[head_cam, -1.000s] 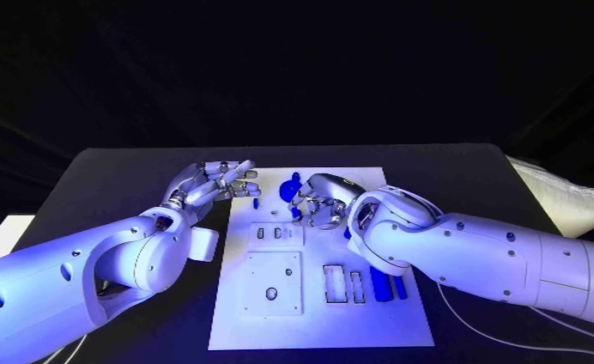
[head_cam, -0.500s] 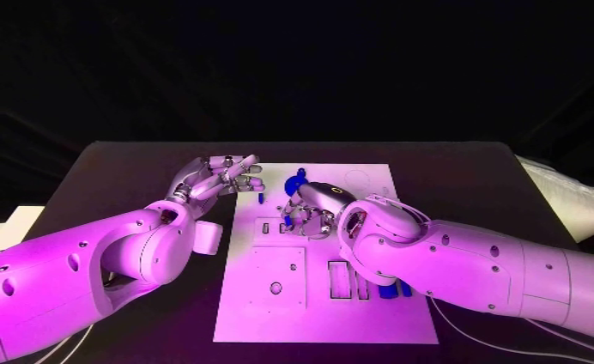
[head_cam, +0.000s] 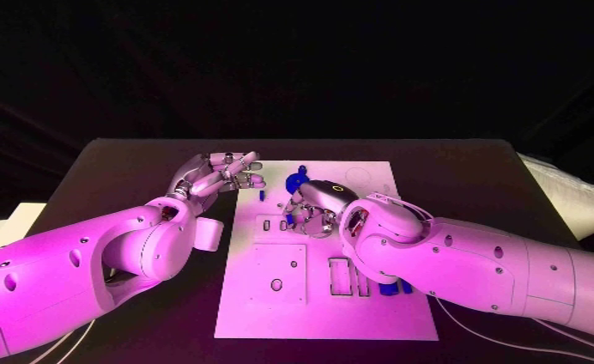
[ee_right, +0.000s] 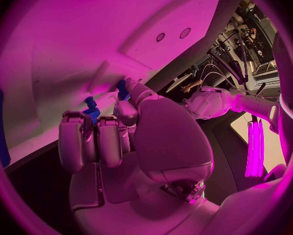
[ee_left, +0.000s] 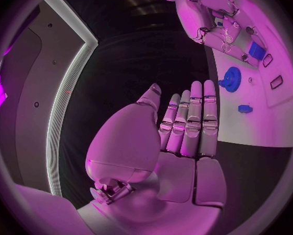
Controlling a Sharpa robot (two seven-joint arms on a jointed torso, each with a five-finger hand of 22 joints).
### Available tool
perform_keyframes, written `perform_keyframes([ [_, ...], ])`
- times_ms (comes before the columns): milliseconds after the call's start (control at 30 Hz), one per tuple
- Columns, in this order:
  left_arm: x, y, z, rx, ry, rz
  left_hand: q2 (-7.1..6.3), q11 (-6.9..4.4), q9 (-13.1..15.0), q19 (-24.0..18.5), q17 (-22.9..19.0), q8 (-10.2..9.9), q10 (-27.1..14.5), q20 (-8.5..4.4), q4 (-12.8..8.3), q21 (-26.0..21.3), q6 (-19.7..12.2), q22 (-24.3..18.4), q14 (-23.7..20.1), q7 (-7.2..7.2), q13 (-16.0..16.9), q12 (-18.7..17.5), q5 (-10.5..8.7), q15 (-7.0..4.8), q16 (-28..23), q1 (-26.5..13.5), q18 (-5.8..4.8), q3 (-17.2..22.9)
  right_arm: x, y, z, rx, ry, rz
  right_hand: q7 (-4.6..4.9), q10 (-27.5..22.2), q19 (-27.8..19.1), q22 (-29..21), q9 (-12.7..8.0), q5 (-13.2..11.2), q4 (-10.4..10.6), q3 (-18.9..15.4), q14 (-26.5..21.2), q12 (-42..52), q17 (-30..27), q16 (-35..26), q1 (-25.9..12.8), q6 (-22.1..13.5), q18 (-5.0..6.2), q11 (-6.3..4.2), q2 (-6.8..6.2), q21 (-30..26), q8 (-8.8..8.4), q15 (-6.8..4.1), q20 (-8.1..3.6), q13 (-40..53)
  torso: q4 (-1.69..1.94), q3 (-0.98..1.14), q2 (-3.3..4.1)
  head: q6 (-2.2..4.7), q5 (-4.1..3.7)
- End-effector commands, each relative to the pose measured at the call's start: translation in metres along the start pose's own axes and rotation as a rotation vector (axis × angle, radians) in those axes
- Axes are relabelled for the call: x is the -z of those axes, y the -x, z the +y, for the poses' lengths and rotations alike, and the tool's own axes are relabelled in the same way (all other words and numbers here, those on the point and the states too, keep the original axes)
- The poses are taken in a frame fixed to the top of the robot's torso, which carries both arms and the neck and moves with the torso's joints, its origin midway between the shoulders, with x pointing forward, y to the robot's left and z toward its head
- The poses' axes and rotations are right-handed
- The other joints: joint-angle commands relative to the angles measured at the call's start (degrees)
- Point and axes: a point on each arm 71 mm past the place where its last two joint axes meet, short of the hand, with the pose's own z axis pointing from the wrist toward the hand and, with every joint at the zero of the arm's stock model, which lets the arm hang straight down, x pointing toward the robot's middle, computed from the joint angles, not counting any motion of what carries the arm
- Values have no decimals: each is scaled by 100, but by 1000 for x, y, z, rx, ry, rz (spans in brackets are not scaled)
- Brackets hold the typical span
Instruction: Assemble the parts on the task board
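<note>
The white task board (head_cam: 372, 312) lies in the middle of the black table. My right hand (head_cam: 316, 206) hovers low over its upper middle with fingers curled; in the right wrist view its fingers pinch a small blue part (ee_right: 91, 109) just above the board (ee_right: 68, 36). A blue gear (head_cam: 294, 182) stands on the board just beyond that hand, also seen as the gear (ee_left: 231, 79) in the left wrist view, with a small blue part (ee_left: 245, 108) near it. My left hand (head_cam: 223, 172) is held beside the board's left edge, fingers straight and holding nothing.
Two long blue parts (head_cam: 394, 287) lie by the board's right edge, partly under my right forearm. A square inset plate (head_cam: 280, 271) and narrow slots (head_cam: 336, 276) take up the board's near half. Bare black table (head_cam: 124, 175) lies to the left.
My right hand has shifted a little to the left over the board, still holding the blue part. The left hand has hardly moved.
</note>
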Motion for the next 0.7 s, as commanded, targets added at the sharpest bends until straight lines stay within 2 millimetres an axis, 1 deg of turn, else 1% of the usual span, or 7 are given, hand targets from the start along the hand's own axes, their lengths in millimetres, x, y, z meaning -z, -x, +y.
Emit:
perform_keyframes([
  [33, 0, -2, -1, 12, -14, 17, 0, 40, -6, 11, 9, -20, 4, 11, -39, -1, 12, -9, -33, 4, -7, -30, -26, 11, -22, 49, 11, -9, 1, -6, -3, 43, -16, 49, 7, -2, -18, 147, -6, 14, -1, 29, 401, 2, 452, -37, -83, 57, -83, -3, -17, -33, 20, -36, -25, -7, 2, -1, 1, -6, -12],
  [200, 0, -2, -1, 12, -14, 17, 0, 40, -6, 11, 9, -20, 4, 11, -39, -1, 12, -9, -33, 4, -7, -30, -26, 11, -22, 49, 11, -9, 1, -8, -6, 53, -25, 70, 11, -6, -21, 142, -8, 1, 4, 26, 401, -16, 448, -41, -133, 52, -82, 0, -46, -37, 9, -35, -25, -17, 2, -5, -1, -34, -21],
  [467, 0, -2, -1, 12, -14, 17, 0, 40, -6, 11, 9, -20, 4, 11, -39, -1, 12, -9, -33, 4, -7, -30, -26, 11, -22, 49, 11, -9, 1, -10, -9, 68, -35, 90, 40, -63, -39, 116, -27, -12, 15, 1, 399, -121, 438, -51, -260, -18, -77, 22, -154, -53, -51, -19, -16, -87, 7, -5, -2, -47, -29],
  [700, 0, -1, -1, 11, -14, 16, 0, 40, -6, 11, 9, -20, 4, 11, -39, -1, 12, -9, -33, 4, -7, -30, -26, 11, -22, 49, 11, -9, 1, -11, -9, 82, -39, 99, 50, -83, -46, 105, -33, -12, 17, -9, 398, -156, 433, -56, -296, -37, -74, 30, -190, -59, -69, -12, -10, -111, 12, -7, -4, -59, -29],
])
